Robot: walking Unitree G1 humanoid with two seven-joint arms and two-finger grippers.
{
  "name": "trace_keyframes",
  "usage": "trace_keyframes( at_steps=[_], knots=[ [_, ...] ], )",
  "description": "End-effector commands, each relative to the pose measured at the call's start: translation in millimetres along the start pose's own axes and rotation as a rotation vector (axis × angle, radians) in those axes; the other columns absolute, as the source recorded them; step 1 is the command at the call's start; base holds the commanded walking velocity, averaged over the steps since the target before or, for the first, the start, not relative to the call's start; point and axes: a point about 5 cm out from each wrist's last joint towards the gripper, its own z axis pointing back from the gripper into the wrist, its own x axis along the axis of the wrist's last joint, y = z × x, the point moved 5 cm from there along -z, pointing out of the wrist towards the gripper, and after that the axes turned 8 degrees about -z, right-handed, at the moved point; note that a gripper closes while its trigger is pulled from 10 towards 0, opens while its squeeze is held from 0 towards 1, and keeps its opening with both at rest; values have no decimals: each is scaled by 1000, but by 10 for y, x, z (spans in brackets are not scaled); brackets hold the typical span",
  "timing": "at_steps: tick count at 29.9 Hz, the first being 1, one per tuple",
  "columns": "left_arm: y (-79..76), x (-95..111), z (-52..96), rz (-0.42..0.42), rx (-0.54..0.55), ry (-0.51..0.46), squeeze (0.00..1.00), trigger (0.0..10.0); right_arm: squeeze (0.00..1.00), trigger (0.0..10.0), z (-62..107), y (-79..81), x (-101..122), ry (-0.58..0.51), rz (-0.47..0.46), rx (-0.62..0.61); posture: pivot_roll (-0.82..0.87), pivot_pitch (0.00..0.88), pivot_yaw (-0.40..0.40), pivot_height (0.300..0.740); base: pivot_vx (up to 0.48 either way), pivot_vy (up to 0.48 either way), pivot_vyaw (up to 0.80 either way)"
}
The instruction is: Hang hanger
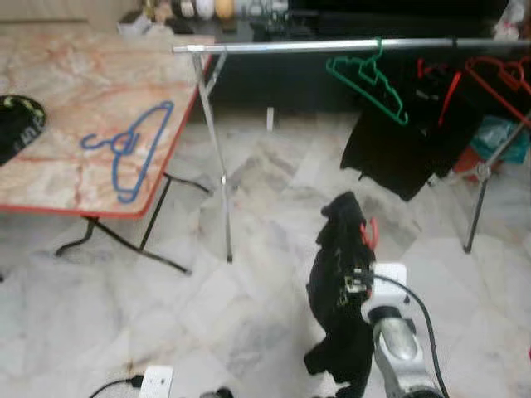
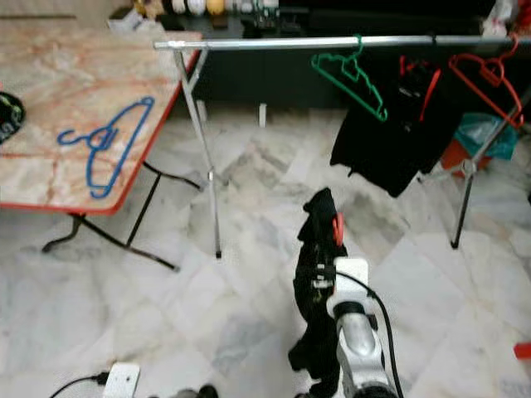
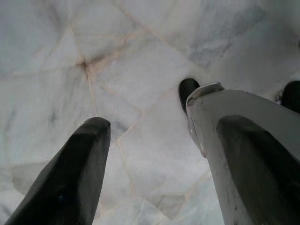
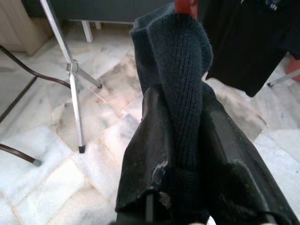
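Note:
My right gripper (image 1: 340, 253) is low in front of me, shut on a black knit garment (image 1: 336, 286) that drapes down over its fingers (image 4: 145, 154). A red hanger part (image 1: 369, 235) pokes out at the garment's top (image 4: 180, 70). Ahead runs a silver clothes rail (image 1: 348, 46) carrying a green hanger (image 1: 369, 83), red hangers (image 1: 498, 79) and a hanging black garment (image 1: 406, 145). A blue hanger (image 1: 129, 149) lies flat on the marble-pattern table (image 1: 50, 83) to the left. My left gripper (image 3: 161, 126) hangs open over the floor tiles.
The rack's silver leg (image 1: 217, 157) stands just right of the table. The white camera housing on my left arm shows at front left. A black item (image 1: 17, 124) sits on the table's left edge. Teal and orange things (image 1: 498, 137) lie behind the rack at the right.

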Motion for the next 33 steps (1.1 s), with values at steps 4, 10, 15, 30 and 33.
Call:
trace_keyframes(
  at_steps=[4,10,15,30,33],
  knots=[
    [-115,-291,69,-8,-38,94,0,10000,0,10000,-20,-27,75,-35,-7,-11,3,82,1,740,-295,0,0],
    [-111,-284,67,-7,-36,94,0,10000,0,10000,-29,-22,83,-36,-7,-11,8,97,0,740,-292,0,0],
    [-107,-277,64,-7,-36,92,0,10000,0,10000,-31,-22,87,-37,-8,-14,10,103,2,740,-290,0,0],
    [-100,-279,65,-4,-32,92,0,10000,0,10000,-23,-13,69,-33,-11,-13,19,127,3,740,-292,0,0],
    [-103,-282,66,-4,-33,93,0,10000,0,10000,-20,-14,67,-33,-11,-12,18,129,3,740,-289,0,0]
  ],
)
